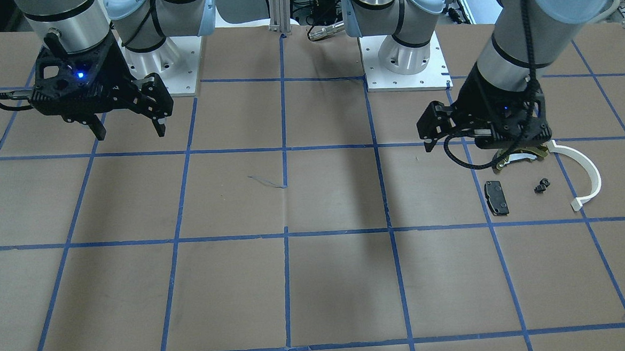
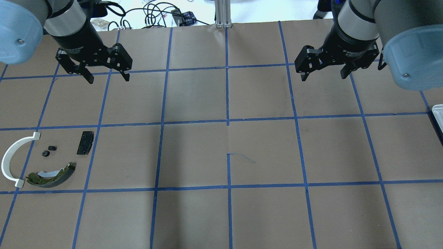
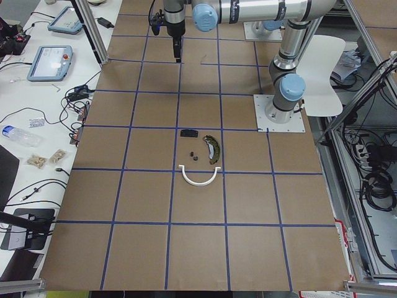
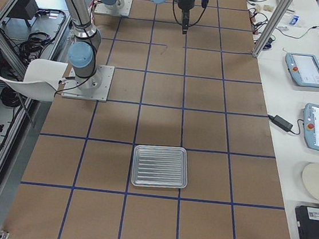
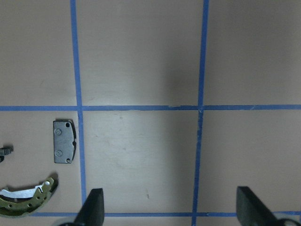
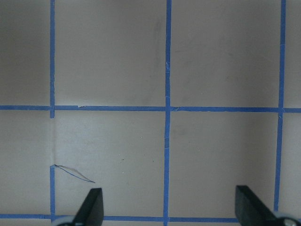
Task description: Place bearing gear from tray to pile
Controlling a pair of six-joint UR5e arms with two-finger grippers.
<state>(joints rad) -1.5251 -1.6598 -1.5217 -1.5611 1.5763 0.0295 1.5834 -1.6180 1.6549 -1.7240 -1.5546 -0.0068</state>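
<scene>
Only the exterior right view showed the whole tray by the surface's right edge. My left gripper and right gripper hung open. The bearing gear lay among the pile near the left edge.

Even overhead light, soft broad shadows on the table; wrist views hazy

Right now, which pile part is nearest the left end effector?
The black pad: flat and rectangular, on the side facing the left end effector; shoe and white arc lie farther.
</scene>
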